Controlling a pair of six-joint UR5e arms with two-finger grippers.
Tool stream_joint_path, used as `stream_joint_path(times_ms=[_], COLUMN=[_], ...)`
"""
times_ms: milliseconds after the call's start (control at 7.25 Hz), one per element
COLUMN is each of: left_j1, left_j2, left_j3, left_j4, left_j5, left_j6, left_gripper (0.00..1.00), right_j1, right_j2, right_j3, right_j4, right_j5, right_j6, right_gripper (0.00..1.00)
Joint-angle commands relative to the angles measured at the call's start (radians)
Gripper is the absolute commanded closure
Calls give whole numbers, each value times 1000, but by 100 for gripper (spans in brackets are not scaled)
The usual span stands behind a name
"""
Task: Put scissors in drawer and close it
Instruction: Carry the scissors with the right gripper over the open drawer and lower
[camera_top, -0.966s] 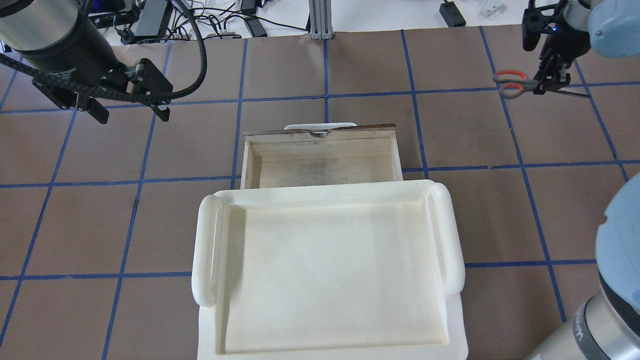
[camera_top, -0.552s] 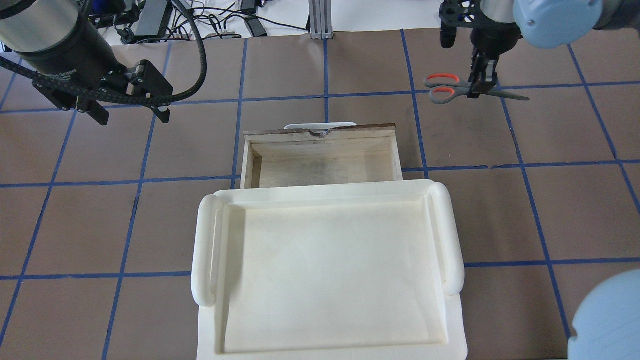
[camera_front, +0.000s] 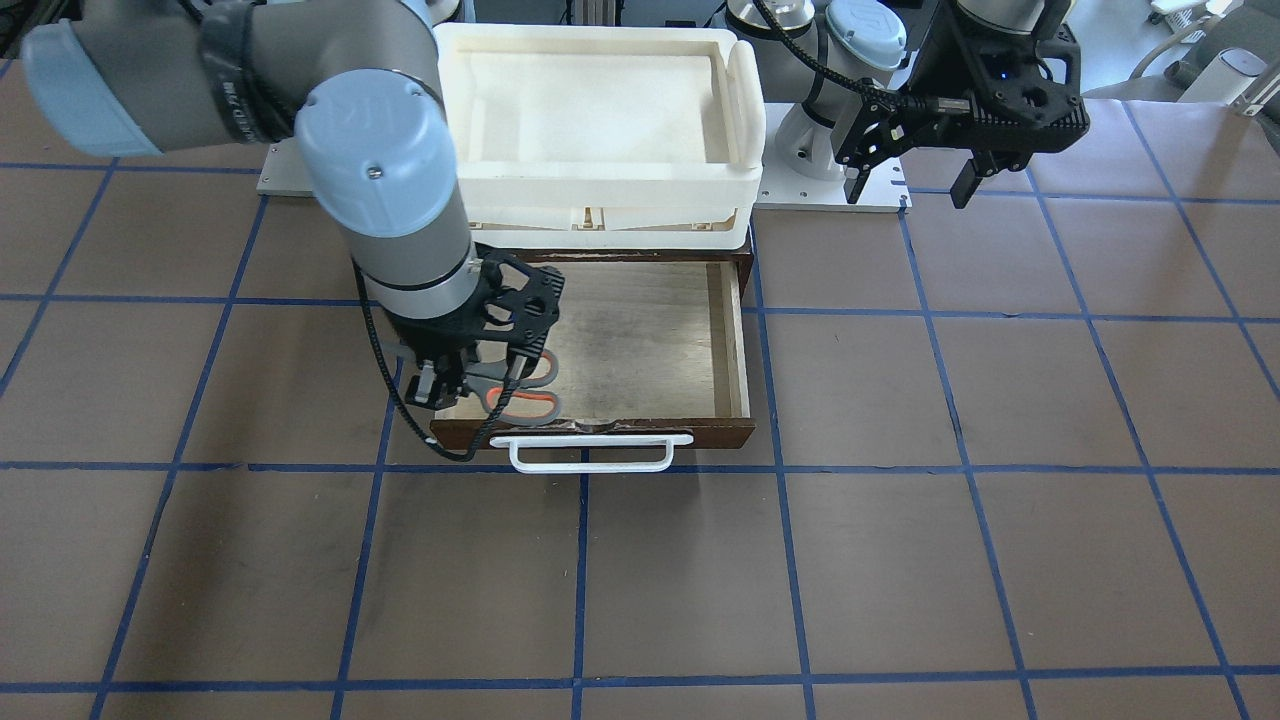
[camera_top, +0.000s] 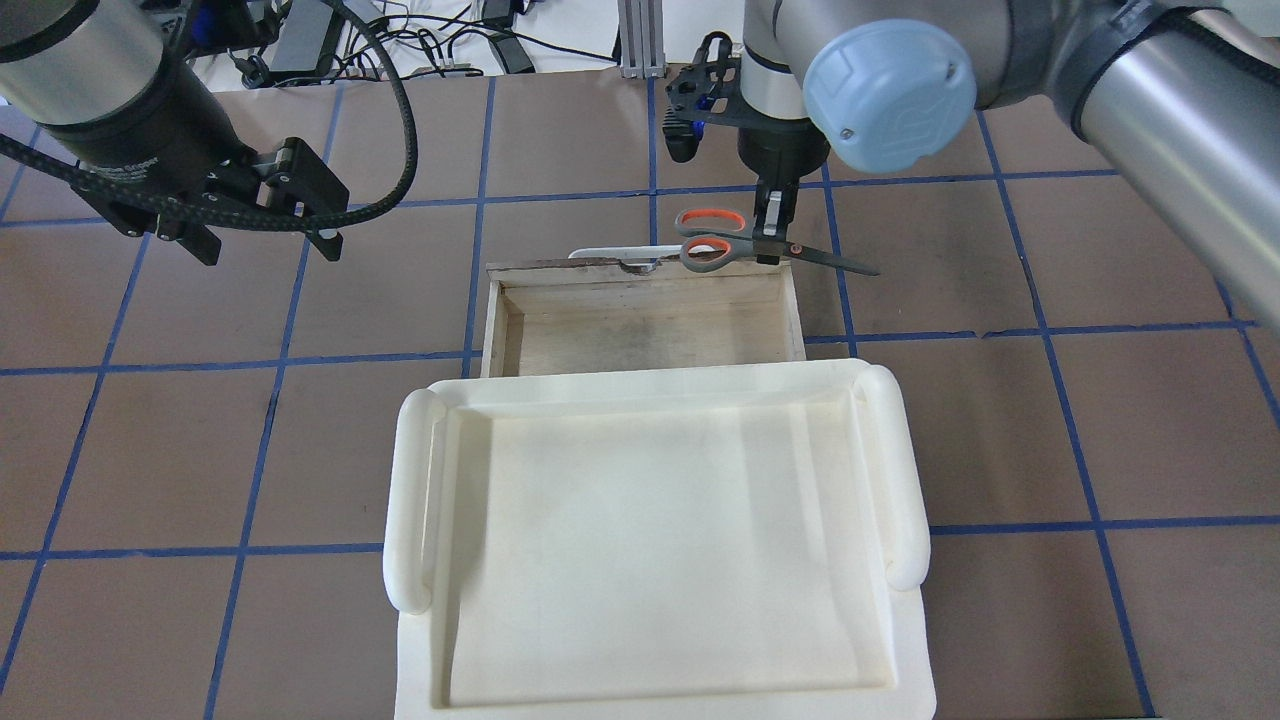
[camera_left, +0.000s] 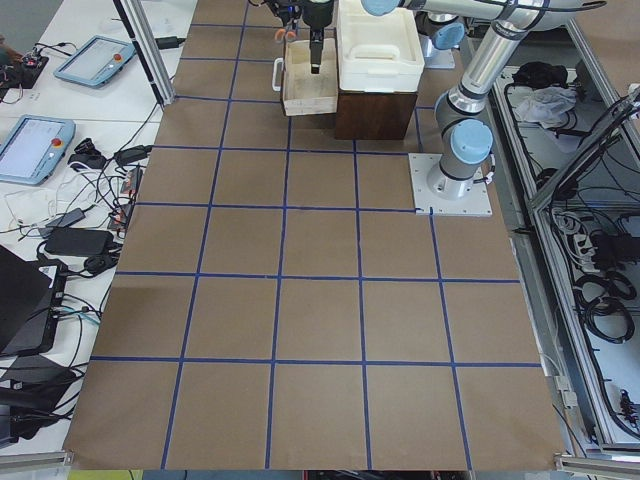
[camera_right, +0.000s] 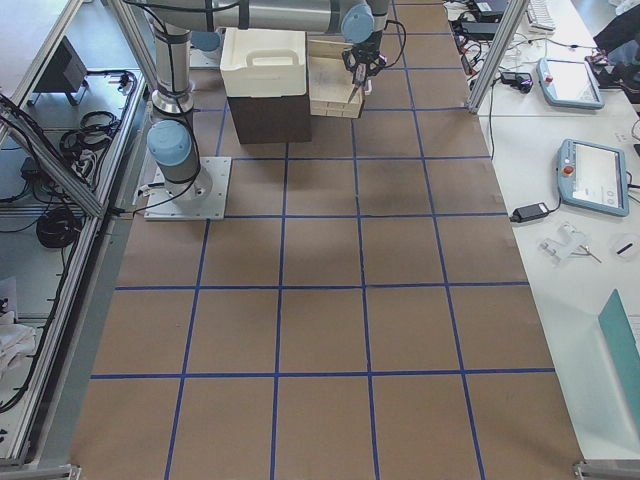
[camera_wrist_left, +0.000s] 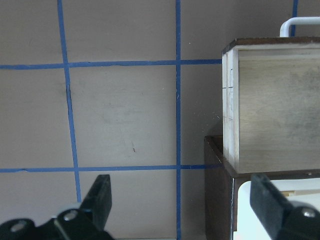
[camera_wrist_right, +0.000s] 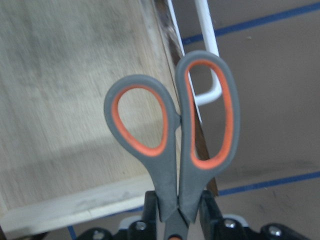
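My right gripper (camera_top: 775, 238) pinches the scissors (camera_top: 712, 243) near their pivot, above the open drawer's (camera_top: 640, 335) front corner. One handle loop hangs over the dark front panel (camera_front: 720, 434), and the blades reach past the side wall (camera_top: 791, 310). Released here, I judge they would strike the rim and tip onto the table (camera_top: 1000, 420). My left gripper (camera_top: 268, 238) hangs wide apart and empty, well aside.

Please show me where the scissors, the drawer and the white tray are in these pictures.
scissors (camera_wrist_right: 167, 170): right wrist view, on the grey shank of the left handle.
drawer (camera_front: 640, 340): front-facing view, on its bare plywood floor.
white tray (camera_top: 410, 500): overhead view, on its rounded left rim.
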Motion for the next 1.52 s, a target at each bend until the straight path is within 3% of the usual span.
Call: stream_joint_path(times_ms=[0,414,828,966,1103,1241,1379], left_j1=[0,1,1,1,1,1,1], left_j2=[1,1,1,1,1,1,1], left_j3=[-1,-1,-1,-1,-1,-1,-1], left_j4=[0,0,-1,0,0,-1,0], left_j5=[0,-2,-2,-2,-2,-2,0], left_j6=[1,1,1,0,1,1,1], left_gripper=[0,0,0,0,0,0,0], right_j1=[95,163,180,184,192,200,201], right_j2=[-2,19,53,58,53,52,49], right_j3=[39,49,82,86,88,88,86], right_j4=[-8,-49,-101,-106,-106,-121,-141], right_j5=[69,69,68,68,65,60,55], right_j6=[180,314,318,321,328,334,333], right_gripper=[100,100,100,93,81,47,26])
